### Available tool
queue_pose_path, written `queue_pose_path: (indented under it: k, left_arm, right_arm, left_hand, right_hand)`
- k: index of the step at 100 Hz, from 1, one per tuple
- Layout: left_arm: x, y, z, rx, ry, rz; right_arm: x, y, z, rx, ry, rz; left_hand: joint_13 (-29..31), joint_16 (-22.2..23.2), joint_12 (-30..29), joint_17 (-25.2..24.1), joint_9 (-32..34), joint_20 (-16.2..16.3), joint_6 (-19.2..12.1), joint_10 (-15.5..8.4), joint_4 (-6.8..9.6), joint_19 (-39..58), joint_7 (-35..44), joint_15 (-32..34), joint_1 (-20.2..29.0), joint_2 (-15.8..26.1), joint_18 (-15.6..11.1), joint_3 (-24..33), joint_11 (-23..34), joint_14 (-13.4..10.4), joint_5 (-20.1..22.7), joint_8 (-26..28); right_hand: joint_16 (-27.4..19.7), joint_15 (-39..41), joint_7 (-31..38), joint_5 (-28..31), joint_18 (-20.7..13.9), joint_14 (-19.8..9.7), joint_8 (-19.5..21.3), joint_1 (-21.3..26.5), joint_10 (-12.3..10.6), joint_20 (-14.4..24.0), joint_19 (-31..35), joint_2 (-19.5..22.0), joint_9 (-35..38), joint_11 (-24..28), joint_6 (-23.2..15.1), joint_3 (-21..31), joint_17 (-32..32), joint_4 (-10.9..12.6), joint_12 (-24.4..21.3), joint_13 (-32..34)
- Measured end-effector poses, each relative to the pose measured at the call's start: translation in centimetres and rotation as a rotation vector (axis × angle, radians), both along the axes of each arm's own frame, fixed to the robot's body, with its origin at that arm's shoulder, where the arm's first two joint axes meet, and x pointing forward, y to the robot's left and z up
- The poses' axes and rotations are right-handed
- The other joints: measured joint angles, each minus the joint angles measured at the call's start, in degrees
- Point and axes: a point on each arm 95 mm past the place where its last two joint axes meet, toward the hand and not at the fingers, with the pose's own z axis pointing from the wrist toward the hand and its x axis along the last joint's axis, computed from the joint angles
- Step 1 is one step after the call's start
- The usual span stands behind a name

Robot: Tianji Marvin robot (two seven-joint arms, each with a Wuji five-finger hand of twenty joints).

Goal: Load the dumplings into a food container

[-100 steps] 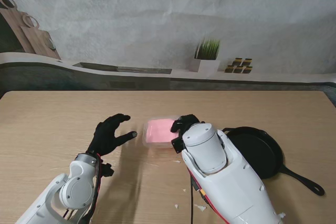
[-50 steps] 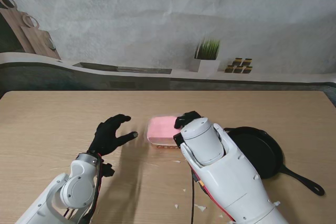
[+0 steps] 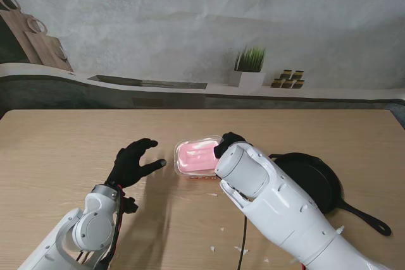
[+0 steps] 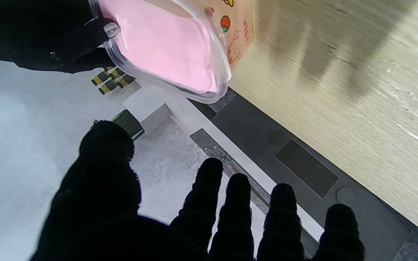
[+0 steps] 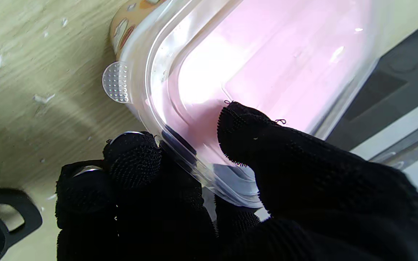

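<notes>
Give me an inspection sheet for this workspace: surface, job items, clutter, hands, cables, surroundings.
Surface: wooden table, pale scraps near its front edge.
Job's things: food container with clear lid and pink inside, tilted; no dumplings seen.
Clutter: black frying pan to the container's right.
Hands: right hand pinches the lid's edge; left hand is open, fingers spread, beside the container, not touching.
Cables: black cable along the right arm.
Surroundings: grey wall, potted grass, small yellow-black blocks on the ledge behind.
</notes>
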Motion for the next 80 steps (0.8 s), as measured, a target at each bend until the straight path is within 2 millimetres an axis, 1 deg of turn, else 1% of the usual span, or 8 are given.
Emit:
queue_pose_path:
  k: [20,29,39,52,61,65,68,80]
  left_arm:
    - [0.1,0.0,0.0,0.003,0.004,0.0]
    - [0.1,0.0,0.0,0.003,0.004,0.0]
    - [0.1,0.0,0.0,0.004,0.004,0.0]
    - [0.1,0.0,0.0,0.004,0.004,0.0]
    - [0.1,0.0,0.0,0.004,0.004,0.0]
    - [0.1,0.0,0.0,0.004,0.003,0.0]
    - [0.1,0.0,0.0,0.004,0.003,0.0]
    - [0.2,0.0,0.0,0.004,0.002,0.001]
  right_arm:
    - [1.1,-0.9,-0.9,-0.068,-0.024,-0.048]
    - [1.3,-0.9,-1.0,-0.065,-0.038,-0.08]
    - [1.4,-0.6,-1.0,-0.078,-0.035,-0.073]
    - [1.2,-0.4,-1.3,-0.08,-0.007,-0.048]
    - [1.2,-0.6,-1.3,-0.127,-0.002,-0.028]
    - [1.3,-0.8,-1.1,-0.143,-0.003,-0.032]
    - [1.4,-0.9,-1.1,-0.144,-0.007,-0.044]
    - [1.0,0.3,-1.4,-0.129,-0.075,-0.065]
  left_hand:
    - [0.0,0.0,0.0,0.0,0.0,0.0,0.1,0.0,0.0,0.0,0.0,0.0,0.0,0.0,0.0,0.0,0.0,0.0,0.0,-0.5]
    - [0.0,0.0,0.0,0.0,0.0,0.0,0.2,0.0,0.0,0.0,0.0,0.0,0.0,0.0,0.0,0.0,0.0,0.0,0.0,-0.5]
    - [0.0,0.0,0.0,0.0,0.0,0.0,0.2,0.0,0.0,0.0,0.0,0.0,0.0,0.0,0.0,0.0,0.0,0.0,0.0,-0.5]
    - [0.0,0.0,0.0,0.0,0.0,0.0,0.4,0.0,0.0,0.0,0.0,0.0,0.0,0.0,0.0,0.0,0.0,0.0,0.1,-0.5]
    - [0.0,0.0,0.0,0.0,0.0,0.0,0.6,0.0,0.0,0.0,0.0,0.0,0.0,0.0,0.0,0.0,0.0,0.0,0.1,-0.5]
    - [0.0,0.0,0.0,0.0,0.0,0.0,0.7,0.0,0.0,0.0,0.0,0.0,0.0,0.0,0.0,0.0,0.0,0.0,0.1,-0.5]
    - [0.0,0.0,0.0,0.0,0.0,0.0,0.7,0.0,0.0,0.0,0.0,0.0,0.0,0.0,0.0,0.0,0.0,0.0,0.1,-0.5]
    - [0.0,0.0,0.0,0.0,0.0,0.0,0.9,0.0,0.0,0.0,0.0,0.0,0.0,0.0,0.0,0.0,0.0,0.0,0.1,-0.5]
  right_hand:
    - [1.1,-2.2,-5.7,-4.6,-1.6,0.0,-3.3,-4.5,-2.3,0.5,-2.9,3.5,-5.9,-0.6,0.3,0.8,-4.1,0.2,1.7,-4.6]
    - [2.1,-5.0,-9.4,-7.2,-3.1,0.0,2.3,-6.4,-3.1,1.4,-5.9,6.2,-11.2,-2.3,1.0,-0.4,-8.1,6.9,4.2,-8.6]
    - [2.2,-7.9,-11.5,-10.8,-5.1,0.0,3.4,-9.9,-4.1,2.1,-8.4,7.3,-16.1,-4.2,1.8,-1.6,-13.1,7.1,5.2,-13.9]
    - [2.2,-10.9,-12.1,-11.5,-6.6,0.0,3.4,-9.9,-4.2,4.4,-9.7,8.1,-19.3,-5.8,1.8,-2.2,-17.1,7.1,5.0,-18.3]
    - [2.2,-11.3,-11.9,-10.3,-6.7,0.0,3.4,-9.9,-4.2,5.4,-9.8,9.5,-19.3,-6.0,1.8,-2.9,-17.2,7.1,4.5,-18.5]
    - [2.5,-11.4,-8.5,-8.2,-6.7,0.0,0.8,-8.3,-4.2,6.0,-9.8,9.7,-17.3,-6.2,1.7,-4.4,-16.5,7.0,4.5,-18.3]
    - [2.6,-10.8,-5.7,-7.2,-6.6,0.0,-0.8,-7.0,-4.2,6.4,-9.8,9.6,-15.5,-6.2,1.6,-5.0,-15.3,5.0,4.5,-17.3]
    - [2.7,-7.0,-0.5,2.8,-3.0,-0.1,-3.0,-1.4,-1.5,6.4,-5.1,4.2,-1.8,-1.9,0.1,-3.0,-3.8,3.5,2.0,-5.0]
